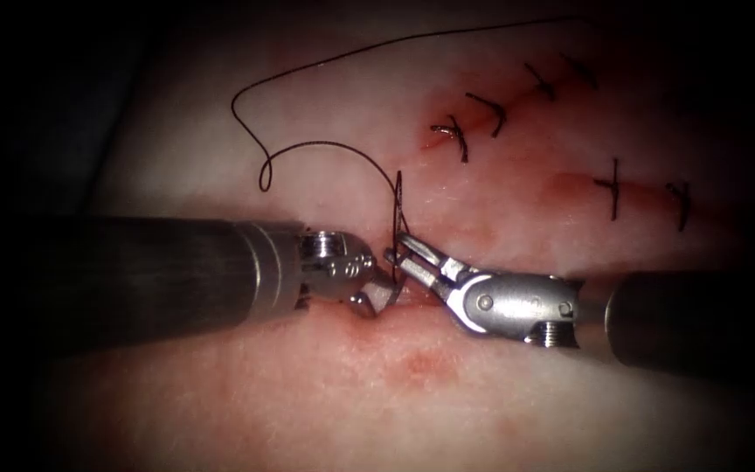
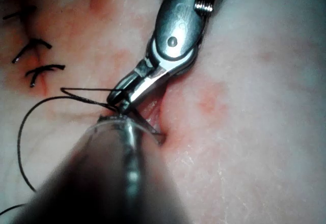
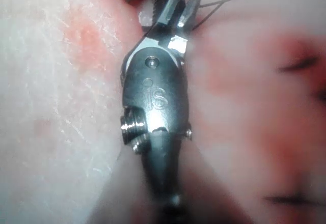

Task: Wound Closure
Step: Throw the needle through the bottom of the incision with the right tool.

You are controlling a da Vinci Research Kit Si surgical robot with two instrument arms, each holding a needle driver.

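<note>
The background is the tissue [image 1: 220, 411], a pale, moist, faintly grainy slab with pink patches of red fluid [image 1: 421, 363] below the cut [image 1: 421, 301]. The open part of the cut is a short, dark slit with reddened lips, and both tools meet over it, probably because this stretch has no stitch yet.

The left tool [image 1: 150, 275], a thick, dull, brushed-metal tube, reaches the cut from its left end. The left gripper [image 1: 377, 293] bends down onto the cut's edge. Whether it clamps anything cannot be told.

The right tool [image 1: 517, 306] is polished steel with a round pivot screw and comes in from the cut's right end. The right gripper [image 1: 399, 247] [image 3: 175, 7] has its two ridged jaws standing apart just above the cut, clamped on nothing that can be seen, with a strand of thread running by the tips.

The thread [image 1: 325, 144] is dark and wiry and lies slack on the tissue above the cut in a wide arc and a small curl.

Finished stitches [image 1: 482, 109], short dark bars with cut ends, cross two closed lines farther above the cut.

A thin dark sliver [image 1: 398, 205] [image 2: 84, 94] stands just above the cut at the right gripper's tips. It may be the needle seen edge-on, or doubled thread. Whether it enters the tissue cannot be told.
</note>
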